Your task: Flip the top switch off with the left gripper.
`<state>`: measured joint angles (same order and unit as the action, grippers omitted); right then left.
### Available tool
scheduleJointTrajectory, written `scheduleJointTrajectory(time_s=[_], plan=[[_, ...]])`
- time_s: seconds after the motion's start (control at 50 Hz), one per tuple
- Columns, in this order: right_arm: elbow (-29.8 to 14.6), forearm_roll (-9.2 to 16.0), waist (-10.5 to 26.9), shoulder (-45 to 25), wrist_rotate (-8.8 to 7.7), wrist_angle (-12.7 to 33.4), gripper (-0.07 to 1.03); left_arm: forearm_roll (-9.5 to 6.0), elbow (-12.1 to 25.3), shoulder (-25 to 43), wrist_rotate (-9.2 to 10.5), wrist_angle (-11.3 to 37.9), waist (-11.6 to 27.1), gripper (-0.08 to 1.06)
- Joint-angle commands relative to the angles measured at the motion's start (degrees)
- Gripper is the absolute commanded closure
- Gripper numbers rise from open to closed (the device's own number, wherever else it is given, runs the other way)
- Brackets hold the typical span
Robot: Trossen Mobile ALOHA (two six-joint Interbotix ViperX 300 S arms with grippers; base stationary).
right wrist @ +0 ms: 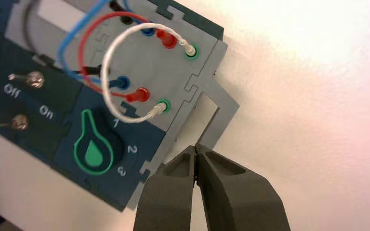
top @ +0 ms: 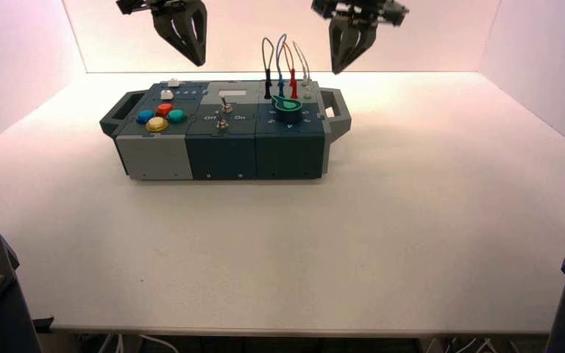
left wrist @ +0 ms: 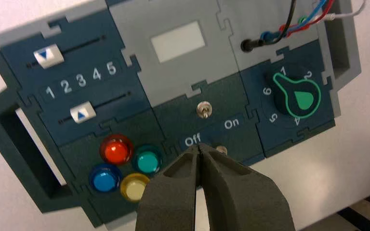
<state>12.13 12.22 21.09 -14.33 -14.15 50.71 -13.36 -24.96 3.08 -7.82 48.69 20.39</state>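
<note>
Top switch: the top switch (left wrist: 203, 109), a tiny silver toggle, sits on the dark teal Off/On panel (left wrist: 212, 126) in the middle of the box (top: 154, 156), on the side of the pale label (left wrist: 178, 41), towards the surface's far edge.
Twin: the second toggle (left wrist: 222, 150) is nearer the box's front edge, partly hidden behind the claw tips in the left wrist view.
Left claw: the left claw (left wrist: 200, 150) hangs high above the box, fingers pressed together, no contact.
Key relation: the switch lies beyond the tips and well below them; the throw runs along the Off-to-On line, so I'd judge a sideways nudge towards Off.
Nearer arm: left.
Right claw: the right claw (right wrist: 195, 153) is closed too, parked high over the box's right handle (right wrist: 217, 113).
</note>
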Motion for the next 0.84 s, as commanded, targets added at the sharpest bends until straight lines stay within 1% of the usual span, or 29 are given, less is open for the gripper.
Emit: scheduleJointTrajectory(time_s=[0.02,0.08,0.16,0.24,0.28,0.36,0.52,0.64,0.84], plan=[[-1.1,0.1,0.3,4.0,-2.02,0.5,0.98,0.18,1.0,-0.7,-1.41,-1.1,-0.1,1.0],[-0.7,0.1,0.3,4.9,-3.43,0.6,0.98,0.09,0.7,-0.9,-2.11,-1.8,-0.1,1.0],[0.1,0.1,0.3,6.2,-5.36,0.6,0.98,0.09,0.6,-1.1,-2.46,-1.8,0.0,1.0],[1.0,0.6,0.4,7.4,-5.8,0.3,0.98,0.09,0.4,-2.1,-2.46,-2.0,0.0,1.0],[1.5,0.5,0.6,8.2,-6.33,0.3,0.98,0.18,0.2,-2.8,-2.64,-2.5,0.0,1.0],[2.3,0.2,0.5,9.0,-6.77,0.3,0.98,0.18,-0.3,-3.4,-3.25,-3.0,0.0,1.0],[3.0,0.1,0.4,10.3,-7.73,0.2,0.98,0.35,-0.7,-4.3,-3.6,-3.4,-0.1,1.0],[3.0,0.1,0.4,10.6,-7.73,-0.3,0.98,0.44,-1.1,-4.2,-3.6,-4.0,0.0,1.0],[4.2,0.1,0.3,11.3,-7.73,-1.0,0.98,0.44,-0.7,-3.3,-3.69,-4.0,0.0,1.0]])
